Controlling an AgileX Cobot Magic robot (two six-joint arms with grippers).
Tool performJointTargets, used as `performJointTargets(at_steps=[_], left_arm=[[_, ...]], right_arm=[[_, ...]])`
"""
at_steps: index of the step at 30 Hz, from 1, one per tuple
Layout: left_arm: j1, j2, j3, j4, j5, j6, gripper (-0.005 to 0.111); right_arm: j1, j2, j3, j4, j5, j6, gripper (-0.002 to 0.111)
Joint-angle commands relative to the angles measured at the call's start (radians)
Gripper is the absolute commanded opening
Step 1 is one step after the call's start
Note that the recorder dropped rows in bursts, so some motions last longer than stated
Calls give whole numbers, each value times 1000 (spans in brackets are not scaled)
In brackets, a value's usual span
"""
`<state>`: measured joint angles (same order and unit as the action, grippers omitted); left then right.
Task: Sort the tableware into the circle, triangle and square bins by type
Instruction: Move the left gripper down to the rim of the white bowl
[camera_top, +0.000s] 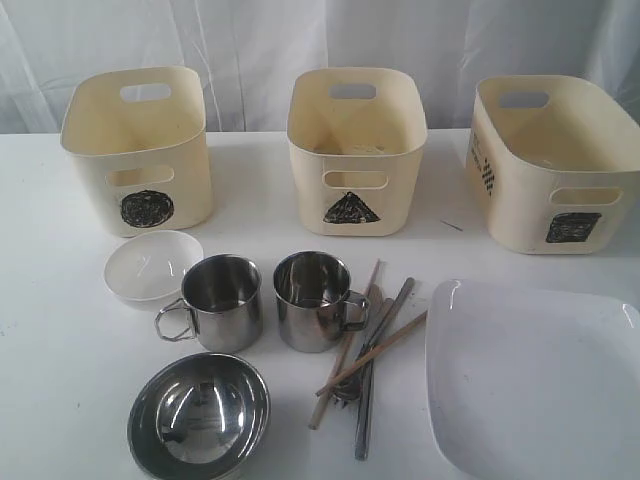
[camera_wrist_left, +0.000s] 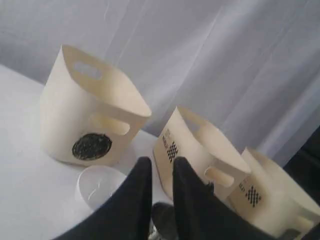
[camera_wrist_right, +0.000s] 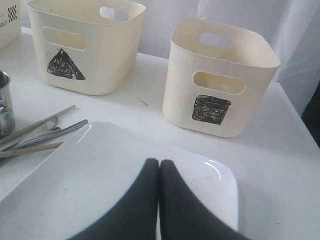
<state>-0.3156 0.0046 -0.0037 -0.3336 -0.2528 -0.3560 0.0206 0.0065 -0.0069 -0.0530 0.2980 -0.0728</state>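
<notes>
Black right gripper (camera_wrist_right: 159, 163) pressed together over white plate (camera_wrist_right: 90, 170), left gripper (camera_wrist_left: 162, 163) slightly apart, both only in wrist views.

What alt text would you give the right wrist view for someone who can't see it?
The right gripper, shut and empty, hangs over a large white plate on a white table. Behind the plate stand the square bin and the triangle bin, both cream. Wooden chopsticks and metal cutlery lie beside the plate.
</notes>
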Motion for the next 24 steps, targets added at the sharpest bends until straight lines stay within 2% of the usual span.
performJointTargets(at_steps=[1, 3, 6, 10, 12, 17, 24], left_arm=[[3, -5, 4, -19, -85, -18, 22], [3, -5, 4, -19, -87, -69, 22], [3, -5, 4, 2, -87, -239, 22], [3, -5, -33, 203, 12, -250, 22], [3, -5, -92, 239, 106, -247, 22], [3, 60, -226, 239, 344, -181, 22], [3, 302, -430, 239, 488, 61, 23]], right_arm=[[3, -6, 7, 2, -5, -1, 0], [3, -6, 7, 2, -5, -1, 0], [3, -6, 7, 2, -5, -1, 0], [3, -6, 7, 2, -5, -1, 0], [3, -6, 7, 2, -5, -1, 0], [3, -6, 7, 2, -5, -1, 0], [3, -6, 7, 2, -5, -1, 0]])
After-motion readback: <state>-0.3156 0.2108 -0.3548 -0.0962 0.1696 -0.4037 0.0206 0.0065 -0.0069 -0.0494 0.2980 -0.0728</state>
